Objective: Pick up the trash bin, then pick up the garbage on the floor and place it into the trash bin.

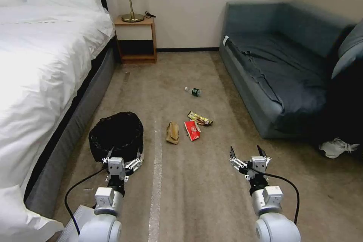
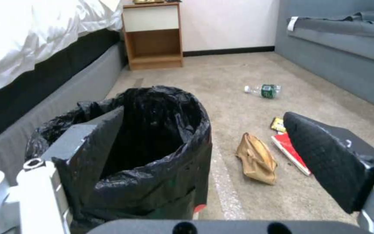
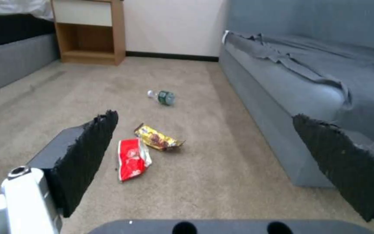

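**Left claw at the bin's rim, litter lying on the carpet**

The trash bin (image 1: 116,135) stood on the carpet (image 1: 196,196) near the bed (image 1: 38,83); its black liner hid the bin's sides and the inside was too dark to read. The left gripper (image 1: 123,160) was spread wide, one finger (image 2: 94,143) in front of the rim, not clamped. The brown paper bag (image 1: 172,133), red packet (image 1: 192,130), gold wrapper (image 1: 200,118) and bottle (image 1: 193,91) lay mid-carpet. The right gripper (image 1: 246,152) hung wide open and empty beside the sofa (image 1: 280,68).

The trash bin (image 1: 116,136) hides its white sides under the black bag. One of the left gripper's (image 1: 123,157) fingers (image 2: 94,143) covers part of its rim. Far beyond the fingers, the bottle's (image 1: 193,91) label is too small to read.
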You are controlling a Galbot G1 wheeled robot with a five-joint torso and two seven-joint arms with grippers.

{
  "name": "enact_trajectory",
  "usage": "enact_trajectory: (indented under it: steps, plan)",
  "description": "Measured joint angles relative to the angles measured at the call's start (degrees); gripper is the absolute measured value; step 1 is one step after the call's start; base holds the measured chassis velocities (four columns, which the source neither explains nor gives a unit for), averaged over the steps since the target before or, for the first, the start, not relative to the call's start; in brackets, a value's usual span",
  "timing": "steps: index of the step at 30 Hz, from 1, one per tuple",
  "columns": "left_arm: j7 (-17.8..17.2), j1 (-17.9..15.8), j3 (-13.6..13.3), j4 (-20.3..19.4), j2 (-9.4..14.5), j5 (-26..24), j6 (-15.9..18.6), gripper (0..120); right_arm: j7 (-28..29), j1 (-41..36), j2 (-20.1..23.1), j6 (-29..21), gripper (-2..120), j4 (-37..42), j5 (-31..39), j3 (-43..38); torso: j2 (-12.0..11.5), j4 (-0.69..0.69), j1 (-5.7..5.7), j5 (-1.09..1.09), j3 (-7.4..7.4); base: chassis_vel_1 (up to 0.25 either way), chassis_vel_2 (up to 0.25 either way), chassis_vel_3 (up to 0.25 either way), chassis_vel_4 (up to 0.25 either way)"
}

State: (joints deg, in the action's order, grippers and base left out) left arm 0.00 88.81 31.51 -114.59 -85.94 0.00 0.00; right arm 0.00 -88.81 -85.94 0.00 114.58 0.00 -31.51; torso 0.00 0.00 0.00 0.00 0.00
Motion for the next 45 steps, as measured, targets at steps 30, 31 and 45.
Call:
enact_trajectory:
  steps: [30, 31, 45]
  plan:
    - [-0.4, -3.9, 5.3, 3.1, 5.7, -8.5, -0.1, 100, 0.7, 0.0, 1.7, -1.2, 100, 1.4, 4.9, -0.1, 0.0, 0.0, 0.0, -0.01, 0.0, 0.0, 0.0, 0.0, 0.0]
    - [-0.6, -5.2, 7.1, 4.2, 7.6, -11.5, -0.1, 100, 1.2, 0.0, 2.7, -2.0, 100, 2.3, 7.9, -0.2, 0.0, 0.0, 0.0, 0.0, 0.0, 0.0, 0.0, 0.0, 0.0]
    - [-1.7, -14.6, 20.0, 11.9, 21.5, -32.3, -0.6, 100, 4.6, 0.0, 10.0, -7.5, 100, 8.8, 29.3, -1.1, 0.0, 0.0, 0.0, -0.01, 0.0, 0.0, 0.0, 0.0, 0.0]
